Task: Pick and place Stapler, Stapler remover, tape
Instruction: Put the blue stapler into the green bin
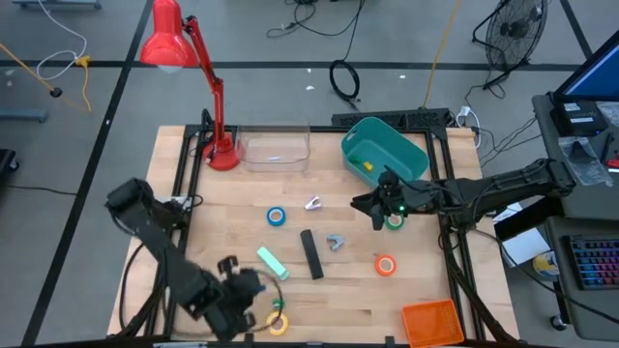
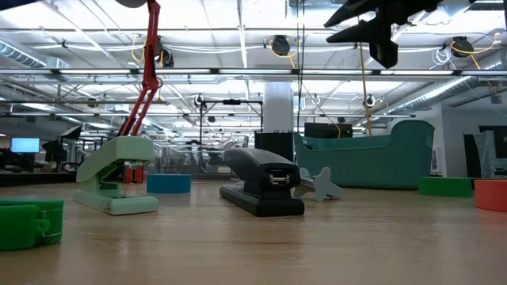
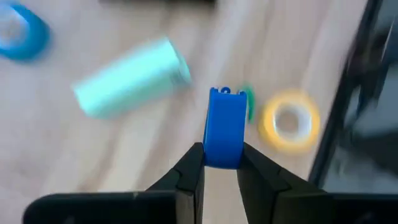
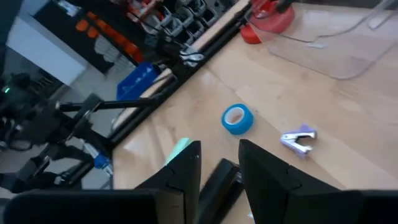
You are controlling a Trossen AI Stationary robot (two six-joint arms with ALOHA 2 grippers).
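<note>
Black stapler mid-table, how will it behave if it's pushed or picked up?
The black stapler lies flat on its long base, so it would probably slide rather than roll or tip. Pushed near one end, it would likely swivel. It looks rigid and solid, perhaps fairly heavy for its size.

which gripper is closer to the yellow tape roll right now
Left. The left gripper is just beside the yellow tape roll at the table's near edge; the right gripper hangs far across the table, near the green bin.

Place: robotics lab | Evidence: wooden surface [image 1: 387,300] framed in black rails; cables on floor [image 1: 343,79]; floor fan [image 1: 510,29]; exposed ceiling pipes [image 2: 238,75]; monitor [image 1: 592,82] seen.
</note>
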